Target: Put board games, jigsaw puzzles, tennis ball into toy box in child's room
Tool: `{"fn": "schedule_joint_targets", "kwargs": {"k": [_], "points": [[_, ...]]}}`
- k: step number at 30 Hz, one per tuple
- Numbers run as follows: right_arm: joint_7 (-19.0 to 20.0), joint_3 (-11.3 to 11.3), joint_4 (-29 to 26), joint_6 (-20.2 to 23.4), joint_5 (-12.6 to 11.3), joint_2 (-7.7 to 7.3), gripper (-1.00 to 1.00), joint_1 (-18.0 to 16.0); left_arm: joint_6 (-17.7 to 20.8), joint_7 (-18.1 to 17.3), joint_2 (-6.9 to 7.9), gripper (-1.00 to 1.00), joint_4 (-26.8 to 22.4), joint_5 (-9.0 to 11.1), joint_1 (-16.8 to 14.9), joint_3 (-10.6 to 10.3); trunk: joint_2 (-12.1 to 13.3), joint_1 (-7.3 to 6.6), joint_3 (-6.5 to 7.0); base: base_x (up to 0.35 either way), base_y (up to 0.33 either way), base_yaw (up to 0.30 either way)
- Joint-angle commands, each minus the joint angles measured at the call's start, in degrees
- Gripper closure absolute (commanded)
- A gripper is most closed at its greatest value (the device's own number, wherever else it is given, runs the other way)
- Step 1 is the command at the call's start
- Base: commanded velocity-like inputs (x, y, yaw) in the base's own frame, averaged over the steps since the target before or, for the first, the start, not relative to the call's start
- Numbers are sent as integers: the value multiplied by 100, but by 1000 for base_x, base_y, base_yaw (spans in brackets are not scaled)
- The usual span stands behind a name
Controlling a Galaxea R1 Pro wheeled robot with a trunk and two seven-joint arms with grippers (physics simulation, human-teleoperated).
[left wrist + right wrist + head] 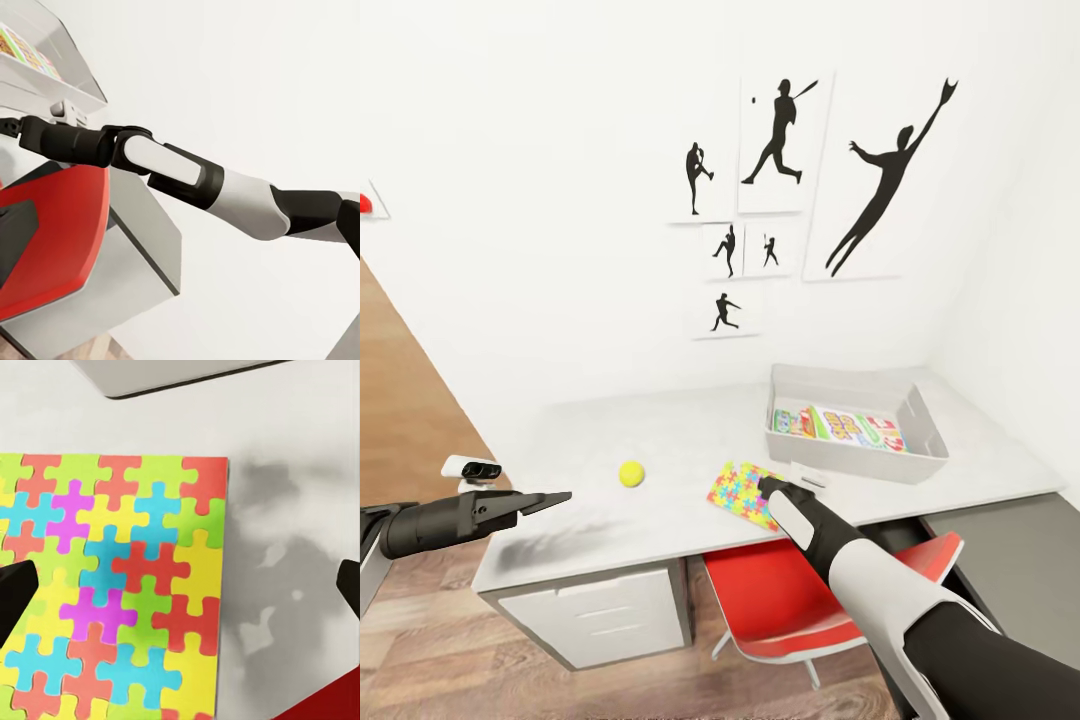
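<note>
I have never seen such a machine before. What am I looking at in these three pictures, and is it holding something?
This is a simulated robot with two arms, each ending in a two-finger gripper. The large picture is from a camera on its head, looking down at a table. The other two come from cameras near each gripper.

On the table lie a tennis ball, a jigsaw puzzle and a grey toy box with printed board games inside. A red chair stands underneath.

The right gripper hovers open over the puzzle, fingers spread apart, holding nothing. The left gripper hangs near the table's edge, apparently empty; its camera sees the right arm.
</note>
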Motion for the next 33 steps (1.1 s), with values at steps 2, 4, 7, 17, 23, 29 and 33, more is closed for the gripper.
{"fn": "schedule_joint_targets", "kwargs": {"k": [2,4,7,17,23,29,33], "points": [[40,41,-9,45,-27,-2,-100,-9,61,-21,2,-100,-1,-1,-4,-2,-13,3,-31,0,0,0],[190,39,-9,100,-36,2,-100,-19,61,-21,2,-100,-1,-1,-4,-2,-13,3,-49,0,0,0],[307,32,-9,262,-40,3,-100,-32,61,-21,3,-100,-1,-1,-4,-2,-13,3,-77,0,0,0],[323,12,-19,382,-45,4,-100,-60,61,-21,2,-100,-1,-1,-4,-2,-13,3,-171,0,0,0],[314,11,-41,487,-42,4,-100,-64,61,-21,2,-100,-1,-1,-4,-2,-13,3,-227,0,0,0],[313,-17,-44,502,-42,4,-100,-64,61,-21,2,-100,-1,-1,-4,-2,-13,3,-283,0,0,0],[318,-20,-47,502,-42,4,-100,-64,61,-21,2,-100,-1,-1,-4,-2,-13,3,-318,0,0,0]]}}
